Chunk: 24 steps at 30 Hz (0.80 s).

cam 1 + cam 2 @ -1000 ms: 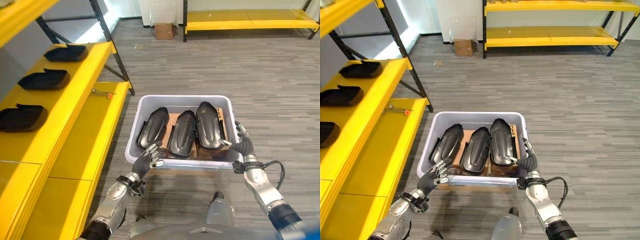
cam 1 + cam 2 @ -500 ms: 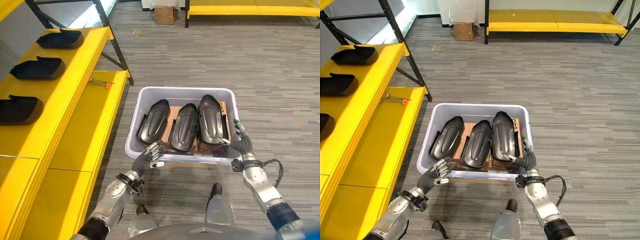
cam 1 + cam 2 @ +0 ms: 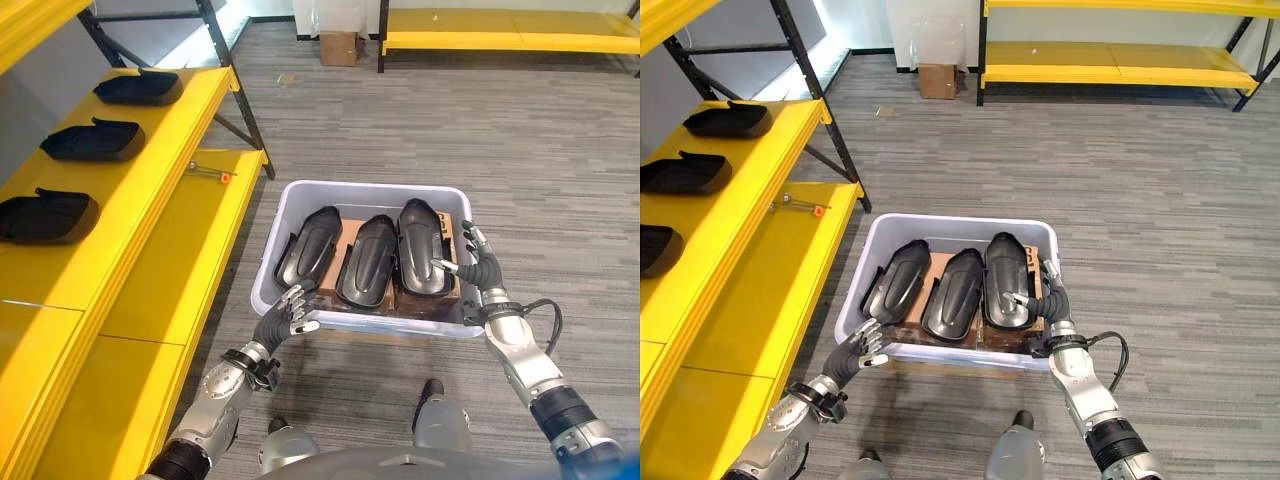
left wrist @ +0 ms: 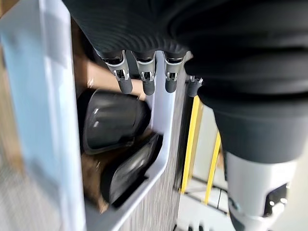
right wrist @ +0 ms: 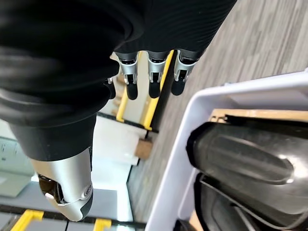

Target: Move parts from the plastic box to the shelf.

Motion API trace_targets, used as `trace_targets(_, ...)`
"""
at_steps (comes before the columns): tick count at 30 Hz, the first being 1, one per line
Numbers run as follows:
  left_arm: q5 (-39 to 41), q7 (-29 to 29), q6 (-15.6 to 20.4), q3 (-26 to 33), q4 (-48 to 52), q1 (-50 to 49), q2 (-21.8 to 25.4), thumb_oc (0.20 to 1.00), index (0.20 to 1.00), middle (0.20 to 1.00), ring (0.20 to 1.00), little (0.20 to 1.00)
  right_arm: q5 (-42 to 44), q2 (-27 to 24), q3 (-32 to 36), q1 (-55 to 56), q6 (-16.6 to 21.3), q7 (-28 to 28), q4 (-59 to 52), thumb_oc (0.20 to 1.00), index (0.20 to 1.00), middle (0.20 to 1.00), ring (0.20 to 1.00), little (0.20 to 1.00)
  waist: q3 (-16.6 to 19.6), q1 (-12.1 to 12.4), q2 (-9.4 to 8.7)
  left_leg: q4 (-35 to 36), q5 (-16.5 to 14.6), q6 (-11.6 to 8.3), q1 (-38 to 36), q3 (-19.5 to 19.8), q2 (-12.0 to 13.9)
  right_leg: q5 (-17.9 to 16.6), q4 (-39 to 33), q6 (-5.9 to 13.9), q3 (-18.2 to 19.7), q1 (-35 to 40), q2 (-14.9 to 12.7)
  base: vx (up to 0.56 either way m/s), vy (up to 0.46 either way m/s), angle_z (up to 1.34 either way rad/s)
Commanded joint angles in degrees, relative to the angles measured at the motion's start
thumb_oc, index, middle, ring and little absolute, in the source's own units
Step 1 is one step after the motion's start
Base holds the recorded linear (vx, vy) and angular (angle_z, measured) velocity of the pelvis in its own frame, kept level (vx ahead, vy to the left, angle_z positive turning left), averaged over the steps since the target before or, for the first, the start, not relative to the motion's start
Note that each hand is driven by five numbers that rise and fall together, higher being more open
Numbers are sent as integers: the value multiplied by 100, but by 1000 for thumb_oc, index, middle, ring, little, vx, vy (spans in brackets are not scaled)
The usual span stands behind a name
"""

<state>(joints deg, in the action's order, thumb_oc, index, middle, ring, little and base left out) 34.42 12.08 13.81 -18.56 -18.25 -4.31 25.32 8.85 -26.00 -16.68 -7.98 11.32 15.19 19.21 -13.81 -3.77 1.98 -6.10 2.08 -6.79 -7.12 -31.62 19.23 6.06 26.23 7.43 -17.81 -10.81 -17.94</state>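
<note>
Three black parts (image 3: 372, 260) lie side by side in box (image 3: 290, 203), shelf (image 3: 150, 170) to robot's left. Left hand (image 3: 290, 312) at near rim, right hand (image 3: 476, 272) over rightmost part — both with fingers loose, holding nothing. Best pinch one part by its edges, lift straight up clear of neighbours.

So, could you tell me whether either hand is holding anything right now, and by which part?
Nothing is held. The left hand hovers by the near left corner of the plastic box, and the right hand is open over its right rim.
</note>
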Motion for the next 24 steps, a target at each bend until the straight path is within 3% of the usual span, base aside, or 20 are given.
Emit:
trace_targets(1, 36, -76, 340, 154, 221, 44, -30, 1000, 1000, 1000, 1000, 1000, 120, -2, -80, -91, 134, -52, -280, 1000, 1000, 1000, 1000, 1000, 152, 62, -97, -1095, -324, -10, 703, 446, -120, 159, -1458, -354, 60, 968, 899, 218, 19, -14)
trace_targets(3, -107, 55, 360, 196, 122, 11, -153, 1000, 1000, 1000, 1000, 1000, 35, 22, -198, -91, 83, -56, -273, 1000, 1000, 1000, 1000, 1000, 183, 53, -53, -560, 136, -86, 612, 464, 58, 179, -1585, -370, 31, 1057, 893, 233, 142, -30)
trace_targets(4, -272, 108, 331, 129, 88, 16, -237, 1000, 1000, 1000, 1000, 1000, 22, 8, -259, 7, 53, 221, -420, 1000, 1000, 1000, 1000, 1000, 214, 36, -19, -191, 735, -197, 646, 538, 355, 113, -1574, -404, 56, 962, 893, 139, 194, -35)
trace_targets(5, -284, 112, 336, 113, 76, 15, -245, 1000, 1000, 1000, 1000, 1000, 16, 10, -256, 17, 60, 232, -419, 1000, 1000, 1000, 1000, 1000, 214, 32, -20, -150, 750, -206, 644, 567, 381, 144, -1517, -403, 66, 946, 878, 194, 245, -38)
trace_targets(9, -260, 195, 360, -16, -52, -24, -250, 1000, 1000, 1000, 1000, 1000, 71, 43, -245, 107, 251, 121, -266, 1000, 1000, 1000, 1000, 1000, 191, 11, -46, -15, 281, -184, 407, 558, 323, 558, -816, -332, 25, 864, 670, 239, 169, -27)
trace_targets(15, -272, 300, 464, -257, -148, 143, -173, 1000, 1000, 1000, 1000, 1000, 77, 77, -211, 115, 380, 171, -95, 1000, 1000, 1000, 1000, 1000, 116, -38, -12, -140, -159, 77, 538, 584, -152, 534, -573, -328, 126, 679, 767, 124, 155, -1)
trace_targets(19, -210, 232, 579, -272, -196, 181, -152, 1000, 1000, 1000, 1000, 1000, -65, 72, -170, 145, 378, 98, -161, 1000, 1000, 1000, 1000, 1000, 42, -42, -3, -134, -223, 162, 616, 687, -388, 453, -665, -265, 215, 650, 783, 120, 128, -4)
trace_targets(24, -50, 203, 719, -243, -197, 242, -92, 1000, 1000, 1000, 1000, 1000, -71, -10, -215, 73, 376, 105, -250, 1000, 1000, 1000, 1000, 1000, -140, -3, 12, -84, -201, 202, 771, 744, -492, 414, -692, -210, 278, 510, 783, -13, 58, -3)
